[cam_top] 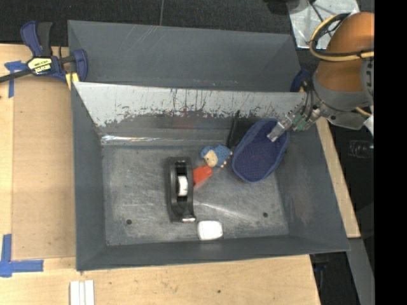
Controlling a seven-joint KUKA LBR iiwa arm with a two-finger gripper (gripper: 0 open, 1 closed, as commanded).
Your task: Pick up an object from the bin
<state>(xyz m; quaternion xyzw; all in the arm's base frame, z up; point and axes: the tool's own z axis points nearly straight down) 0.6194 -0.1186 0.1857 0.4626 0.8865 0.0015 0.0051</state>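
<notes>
1. The gripper (278, 132) sits at the upper rim of the blue slipper (255, 157). The slipper lies at the back right of the bin (89, 189), close to the right wall. Whether the claw is open or closed on that rim, I cannot tell.
2. The slipper looks soft, so a hold on 1 thin edge would likely let it droop. A deep bite over the rim seems safer.
3. A straight vertical lift should clear the sloped wall. It should also avoid dragging the black object (238, 131) just behind or the small blue-hatted figurine (213, 157) just beside the slipper.
4. The black tape dispenser (181, 190) and white block (210, 229) lie well apart and pose little risk.
</notes>
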